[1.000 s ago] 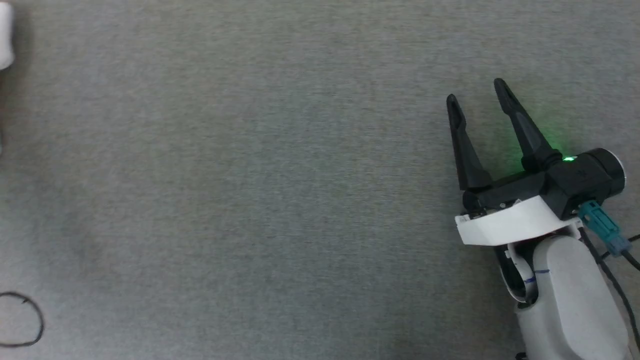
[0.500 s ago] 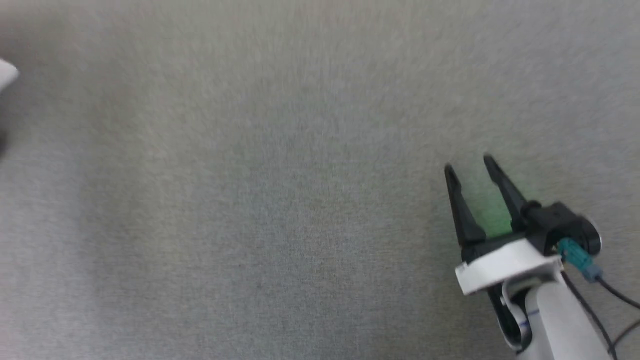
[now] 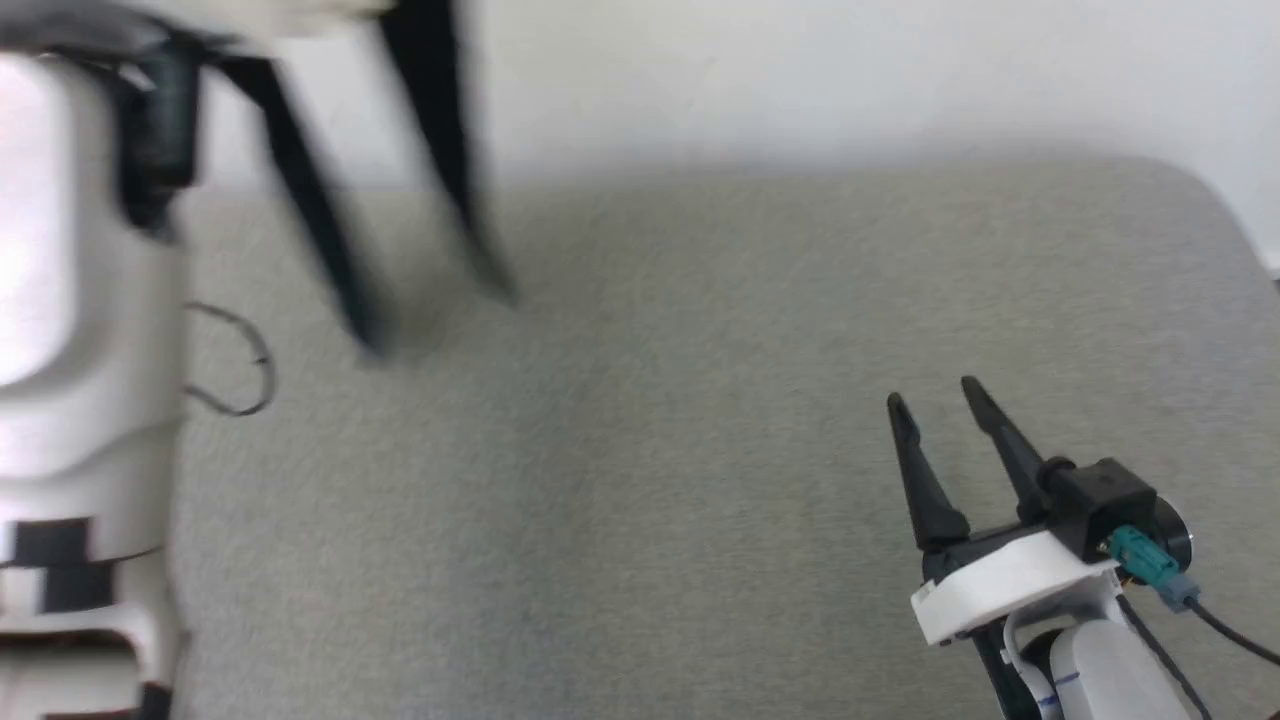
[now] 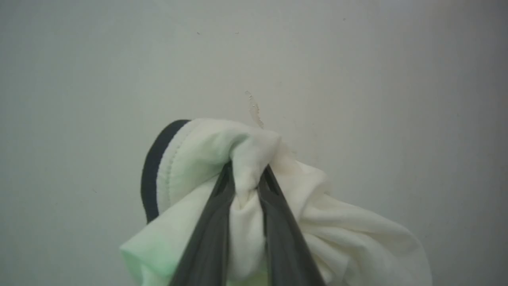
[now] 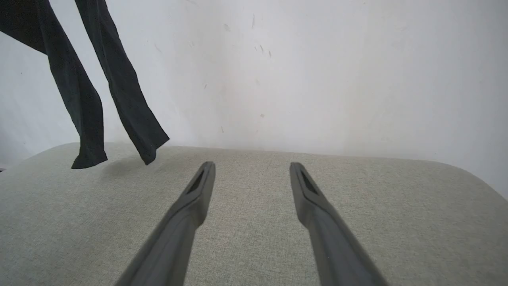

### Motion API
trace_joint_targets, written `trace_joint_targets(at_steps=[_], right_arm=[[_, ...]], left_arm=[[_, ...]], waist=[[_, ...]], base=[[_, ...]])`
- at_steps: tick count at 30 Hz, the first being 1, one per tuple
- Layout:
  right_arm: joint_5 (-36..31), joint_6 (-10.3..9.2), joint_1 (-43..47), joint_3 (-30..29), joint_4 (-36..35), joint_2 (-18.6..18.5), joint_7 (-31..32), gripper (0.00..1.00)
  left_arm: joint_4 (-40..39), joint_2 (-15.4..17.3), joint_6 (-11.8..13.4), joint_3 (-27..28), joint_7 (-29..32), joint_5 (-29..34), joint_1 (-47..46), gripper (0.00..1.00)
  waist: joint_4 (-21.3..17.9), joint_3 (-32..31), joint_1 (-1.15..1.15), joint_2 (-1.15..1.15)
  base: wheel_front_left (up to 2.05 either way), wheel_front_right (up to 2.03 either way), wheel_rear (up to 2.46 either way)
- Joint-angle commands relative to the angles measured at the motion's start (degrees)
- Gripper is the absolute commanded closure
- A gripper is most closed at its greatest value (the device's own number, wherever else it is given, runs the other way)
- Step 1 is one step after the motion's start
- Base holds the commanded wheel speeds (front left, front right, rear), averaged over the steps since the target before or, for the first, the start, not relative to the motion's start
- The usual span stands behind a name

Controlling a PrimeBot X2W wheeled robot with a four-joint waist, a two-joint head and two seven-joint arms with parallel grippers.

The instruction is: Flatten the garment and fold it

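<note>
Garment (image 4: 246,159) is off the desk (image 3: 700,450), bunched into a white wad with a strip of black trim at one side, pinched in the left end effector (image 4: 247,169); its fingers (image 4: 214,222) are narrow, with cloth squeezed between them. In the right wrist view we see two black sleeves (image 5: 131,115) hanging down in front of the wall (image 5: 317,79), cuffs low over the far left part of the desk. We can't tell if they touch it. Risks, as we judge them: the grip is on a crumpled fold, not a clean edge, so cloth could slide out. If it is lowered like this, the sleeves land first and get trapped or twisted under the body, making the flattening harder. There is also only one hold, so the shirt may come down in a heap. The left arm's pale forearm (image 3: 70,330) is raised high at the left of the head view, blurred. The right end effector (image 3: 930,392) sits low at the right, well apart from the garment, jaws wide and empty, fingers pointing toward the wall.
</note>
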Motion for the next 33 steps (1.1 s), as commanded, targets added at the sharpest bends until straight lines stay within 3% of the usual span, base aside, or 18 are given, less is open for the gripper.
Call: trace_joint_targets(at_steps=[1,11,19,29,30,31,33], right_arm=[[0.35,-0.12,0.94,0.11,-0.29,-0.11,0.14,0.00],[0.22,-0.12,1.88,0.51,-1.57,-0.11,0.99,0.00],[0.69,-0.12,1.71,0.76,-1.64,-0.11,0.90,0.00],[0.62,-0.12,1.53,1.01,-1.29,-0.10,0.95,0.00],[0.55,-0.12,1.58,0.99,-1.29,-0.10,1.03,0.00],[0.46,-0.12,1.62,0.95,-1.31,-0.10,1.10,0.00],[0.40,-0.12,1.66,0.86,-1.35,-0.10,1.16,0.00]], left_arm=[[0.36,-1.71,-0.75,-1.36,-0.05,-0.40,-1.22,1.00],[3.58,-9.58,-3.23,-10.41,4.47,-1.77,4.15,1.00],[11.27,-11.40,-3.28,-16.67,10.81,-2.44,17.41,1.00],[22.39,-14.99,-4.44,-21.56,23.08,-7.98,30.86,1.00],[22.34,-15.25,-4.23,-21.45,23.41,-8.55,31.25,0.64],[21.98,-15.44,-3.86,-21.21,23.04,-8.92,31.50,0.00],[21.38,-15.58,-3.44,-20.92,22.18,-9.11,31.63,0.00]], waist=[[-3.81,-3.40,0.02,0.00],[-8.30,-1.91,0.02,0.00],[-9.90,-0.19,0.02,0.00],[-9.76,0.24,0.02,0.00],[-9.48,0.17,0.02,0.00],[-9.20,0.11,0.02,0.00],[-8.89,0.02,0.02,0.00]], base=[[0.00,0.00,0.00],[0.00,0.00,0.00],[0.00,0.00,0.00],[0.00,0.00,0.00],[0.00,0.00,0.00],[0.00,0.00,0.00],[0.00,0.00,0.00]])
